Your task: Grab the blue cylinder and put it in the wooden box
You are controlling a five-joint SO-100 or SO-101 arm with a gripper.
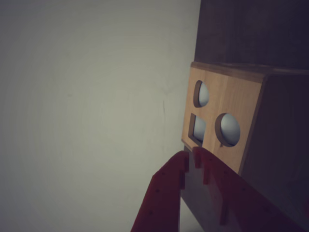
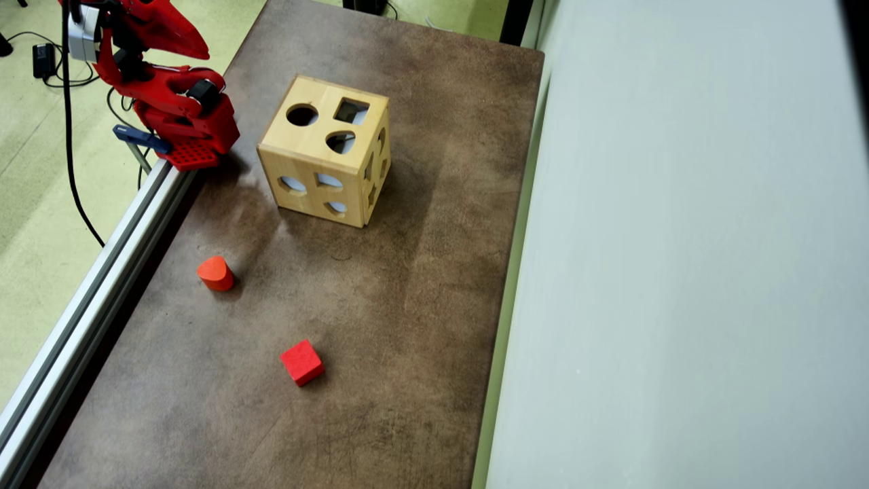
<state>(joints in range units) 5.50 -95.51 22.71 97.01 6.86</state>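
Observation:
The blue cylinder shows in neither view. The wooden box [image 2: 319, 146] is a large light-wood cube with round, square and other cut-outs. It stands on the brown table near the far end in the overhead view. In the wrist view the box [image 1: 227, 104] fills the right side, just beyond my fingertips. My red gripper [image 1: 191, 153] has its jaws closed together with nothing between them. In the overhead view the gripper [image 2: 193, 44] sits folded back over the arm's base at the top left, apart from the box.
An orange-red rounded block [image 2: 216, 273] and a red cube [image 2: 302, 362] lie on the table [image 2: 380, 305] nearer the front. A metal rail [image 2: 102, 272] runs along the left edge. A pale wall [image 2: 679, 272] borders the right. The arm's base [image 2: 187, 129] is clamped at the far left.

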